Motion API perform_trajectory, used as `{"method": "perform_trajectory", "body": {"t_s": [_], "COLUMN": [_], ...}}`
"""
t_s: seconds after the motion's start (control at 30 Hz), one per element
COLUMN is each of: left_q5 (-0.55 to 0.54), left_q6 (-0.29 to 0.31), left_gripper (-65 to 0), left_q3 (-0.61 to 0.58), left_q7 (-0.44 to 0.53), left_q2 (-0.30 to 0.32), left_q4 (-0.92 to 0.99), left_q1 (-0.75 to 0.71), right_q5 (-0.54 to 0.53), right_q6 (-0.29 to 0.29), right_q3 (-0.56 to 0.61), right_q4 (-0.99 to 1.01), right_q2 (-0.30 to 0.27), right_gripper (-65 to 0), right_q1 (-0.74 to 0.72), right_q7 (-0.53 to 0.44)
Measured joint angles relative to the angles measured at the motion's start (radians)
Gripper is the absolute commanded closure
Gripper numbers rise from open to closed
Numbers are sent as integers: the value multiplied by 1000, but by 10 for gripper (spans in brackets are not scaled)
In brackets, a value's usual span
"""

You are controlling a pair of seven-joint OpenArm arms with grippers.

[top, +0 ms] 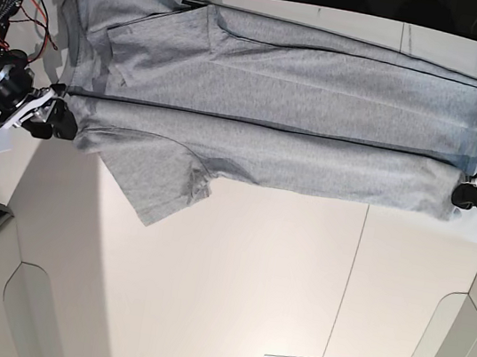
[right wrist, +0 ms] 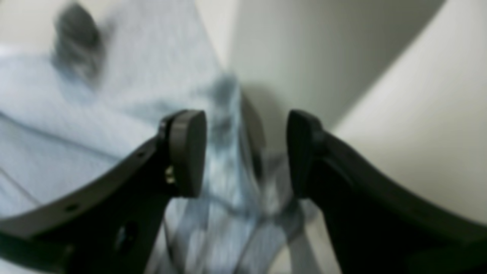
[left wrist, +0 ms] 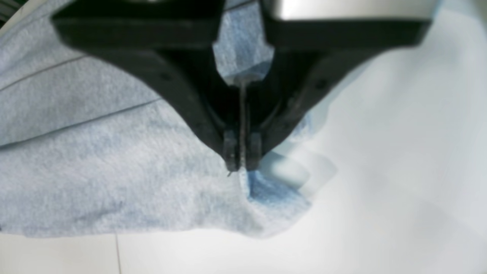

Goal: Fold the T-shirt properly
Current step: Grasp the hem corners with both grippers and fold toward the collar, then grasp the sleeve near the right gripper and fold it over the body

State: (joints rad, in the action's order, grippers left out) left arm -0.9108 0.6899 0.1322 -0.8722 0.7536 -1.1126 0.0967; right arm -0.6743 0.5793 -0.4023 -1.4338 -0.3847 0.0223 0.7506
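One T-shirt (top: 275, 112) and two grippers. The shirt is heather-grey knit, soft and faintly mottled, spread lengthwise across the far part of the pale table (top: 233, 276), one long fold line running its length and one short sleeve (top: 162, 181) splaying toward the near side. The left gripper (left wrist: 241, 161) – black, with tapering curved fingers – has its jaws pressed together, pinching a thin fold at the shirt's edge. The right gripper (right wrist: 246, 152) has its jaws spread; its two rounded matte pads (right wrist: 188, 152) flank blurred grey cloth – apparently clear of both.
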Motion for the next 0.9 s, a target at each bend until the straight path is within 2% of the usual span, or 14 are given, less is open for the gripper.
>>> {"method": "perform_trajectory", "body": {"t_s": [0.13,0.23,0.4,0.6,0.7,0.9], "left_q5": [0,0,0,0,2,17], "left_q6": [0,0,0,0,0,0], "left_gripper": [0,0,0,0,0,0], "left_q3": [0,0,0,0,0,0], "left_q7": [1,1,2,5,5,5], "left_q2": [0,0,0,-12,-20,-55], "left_q4": [0,0,0,0,0,0], "left_q1": [0,0,0,-3,-11,-16], "right_q5": [38,88,186,266,253,245], "right_q6": [-4,-11,-11,-16,-18,-14], "right_q3": [-3,-5,25,129,200,344], "right_q4": [0,0,84,338,410,418], "right_q2": [19,67,134,135,136,169], "right_gripper": [-336,-336,-336,-336,-336,-335], "right_q1": [-68,-109,-179,-264,-293,-313], "right_q7": [-28,-77,-99,-259,-285,-291]}}
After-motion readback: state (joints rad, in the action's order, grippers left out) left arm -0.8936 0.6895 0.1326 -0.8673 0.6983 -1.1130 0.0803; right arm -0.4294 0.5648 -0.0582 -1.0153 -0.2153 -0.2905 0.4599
